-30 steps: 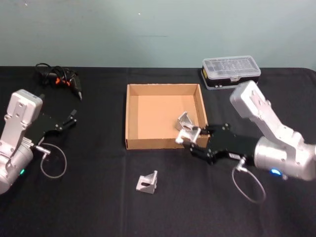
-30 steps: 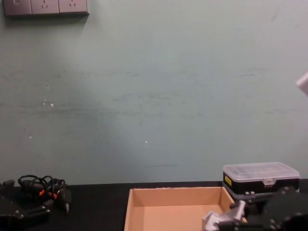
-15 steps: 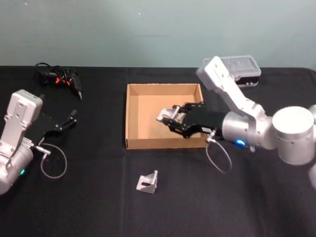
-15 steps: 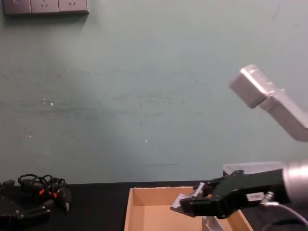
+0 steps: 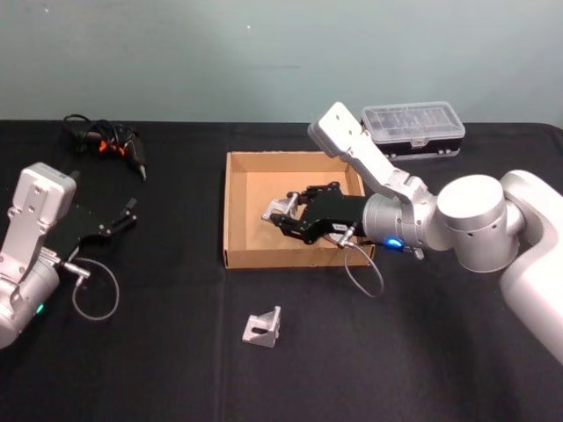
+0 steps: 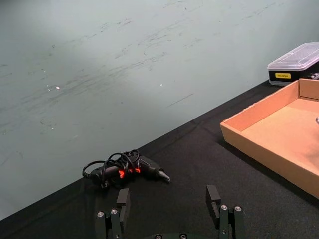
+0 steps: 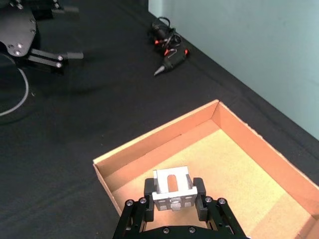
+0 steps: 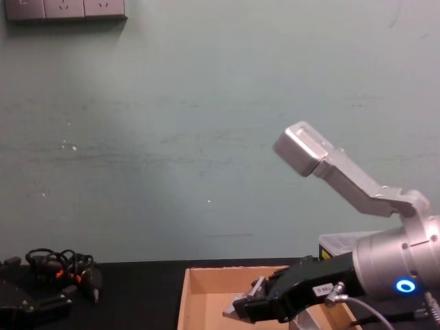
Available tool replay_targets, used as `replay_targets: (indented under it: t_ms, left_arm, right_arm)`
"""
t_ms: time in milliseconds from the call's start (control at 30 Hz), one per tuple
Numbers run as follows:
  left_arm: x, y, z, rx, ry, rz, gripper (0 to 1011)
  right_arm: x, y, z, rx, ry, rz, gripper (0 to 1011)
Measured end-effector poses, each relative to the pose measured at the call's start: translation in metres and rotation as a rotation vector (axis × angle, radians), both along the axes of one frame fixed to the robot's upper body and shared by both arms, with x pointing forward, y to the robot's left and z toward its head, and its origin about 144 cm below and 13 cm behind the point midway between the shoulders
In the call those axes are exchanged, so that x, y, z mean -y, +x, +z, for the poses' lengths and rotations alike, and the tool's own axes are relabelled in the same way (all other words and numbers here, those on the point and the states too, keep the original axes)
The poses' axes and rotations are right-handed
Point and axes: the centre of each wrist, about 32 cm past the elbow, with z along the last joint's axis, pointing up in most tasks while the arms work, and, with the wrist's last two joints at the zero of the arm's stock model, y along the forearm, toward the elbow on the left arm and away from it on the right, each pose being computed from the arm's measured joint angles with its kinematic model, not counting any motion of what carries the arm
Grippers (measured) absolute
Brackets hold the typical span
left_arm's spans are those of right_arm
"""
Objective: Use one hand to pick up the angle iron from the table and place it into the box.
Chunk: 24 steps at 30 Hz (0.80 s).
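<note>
The right gripper (image 5: 281,214) pinches an angle iron (image 7: 172,188) between its fingers and holds it over the box (image 5: 230,207) — this looks like the placing step. Next comes a short descent and release. A second angle iron (image 5: 263,327) lies on the table (image 5: 176,352), and the left gripper (image 5: 126,214) sits spread at the left.

The boxy silver-grey right arm (image 5: 471,221) bore a blue light (image 5: 389,243), looped grey cable (image 5: 347,271) and screw-studded black claw-like right gripper (image 5: 277,215).
</note>
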Motion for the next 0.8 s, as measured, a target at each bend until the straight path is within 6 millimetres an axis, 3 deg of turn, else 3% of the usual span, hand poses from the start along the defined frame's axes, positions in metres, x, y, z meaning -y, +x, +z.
replay_targets:
  t_ms: [667,800]
  left_arm:
    - [0.0,0.0,0.0,0.0,0.0,0.0,1000]
    - [0.0,0.0,0.0,0.0,0.0,0.0,1000]
  right_arm:
    - [-0.009,0.009,-0.015,-0.032,-0.05,-0.005,462]
    - [-0.008,0.008,-0.016,-0.031,-0.051,-0.01,554]
